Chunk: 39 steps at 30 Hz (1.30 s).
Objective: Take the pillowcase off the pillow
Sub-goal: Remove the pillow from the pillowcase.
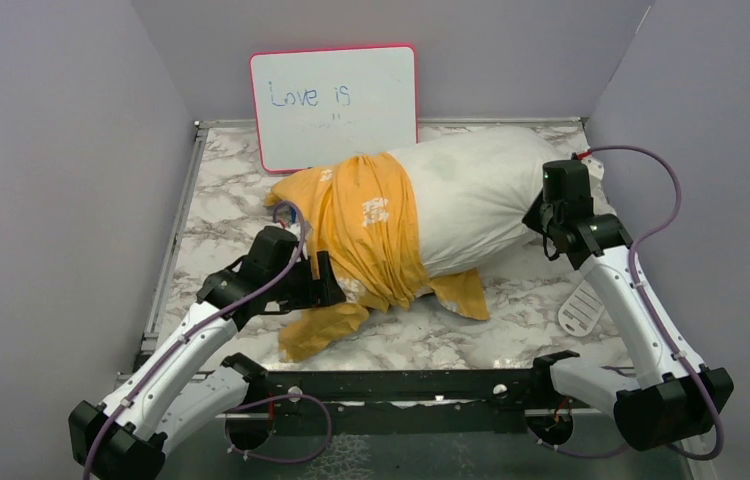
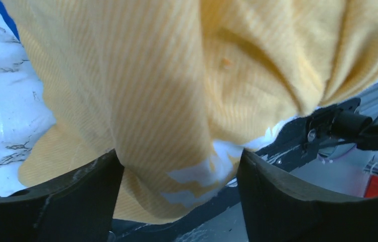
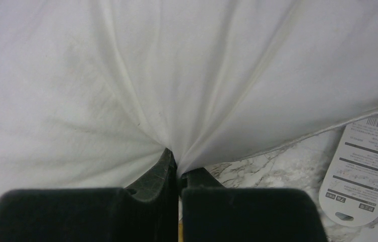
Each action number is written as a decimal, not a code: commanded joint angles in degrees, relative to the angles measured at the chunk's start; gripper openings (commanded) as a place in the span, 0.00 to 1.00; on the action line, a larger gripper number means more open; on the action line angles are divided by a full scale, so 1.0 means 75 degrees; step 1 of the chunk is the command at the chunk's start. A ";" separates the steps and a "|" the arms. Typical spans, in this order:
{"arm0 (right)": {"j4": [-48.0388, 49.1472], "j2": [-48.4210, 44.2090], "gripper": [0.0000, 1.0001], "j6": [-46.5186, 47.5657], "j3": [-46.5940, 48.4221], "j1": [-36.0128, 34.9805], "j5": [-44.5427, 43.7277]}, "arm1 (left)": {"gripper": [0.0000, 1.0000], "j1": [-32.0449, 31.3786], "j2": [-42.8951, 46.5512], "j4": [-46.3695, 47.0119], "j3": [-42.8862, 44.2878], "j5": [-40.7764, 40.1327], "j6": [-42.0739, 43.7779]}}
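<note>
The pillow (image 1: 481,195) lies across the marble table, its right half bare and white. The pillowcase (image 1: 366,225), yellow-orange side up with white lettering, is bunched over its left half, with loose ends trailing toward the front. My left gripper (image 1: 329,282) is open at the near left of the pillowcase. In the left wrist view the yellow fabric (image 2: 167,91) hangs between the wide-apart fingers (image 2: 179,161). My right gripper (image 1: 543,218) is shut on the pillow's right end. The right wrist view shows white fabric (image 3: 177,65) pinched into folds at the closed tips (image 3: 178,164), with a white tag (image 3: 361,166) beside it.
A pink-framed whiteboard (image 1: 334,105) leans against the back wall behind the pillow. A small white printed tag (image 1: 581,310) lies on the table (image 1: 511,300) near my right arm. A black rail (image 1: 401,385) runs along the front edge. Grey walls close in on both sides.
</note>
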<state>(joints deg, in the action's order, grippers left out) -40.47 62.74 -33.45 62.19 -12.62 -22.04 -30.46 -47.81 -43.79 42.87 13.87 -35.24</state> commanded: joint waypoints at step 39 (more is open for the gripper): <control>0.0592 0.0450 0.01 0.1044 0.0997 0.1476 -0.0310 | 0.06 -0.0005 -0.0301 -0.3337 0.2229 -0.3944 0.1030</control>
<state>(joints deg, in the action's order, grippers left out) -40.29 66.00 -29.74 66.30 -5.06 -9.98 -31.92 -46.15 -58.37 57.28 -11.49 -35.77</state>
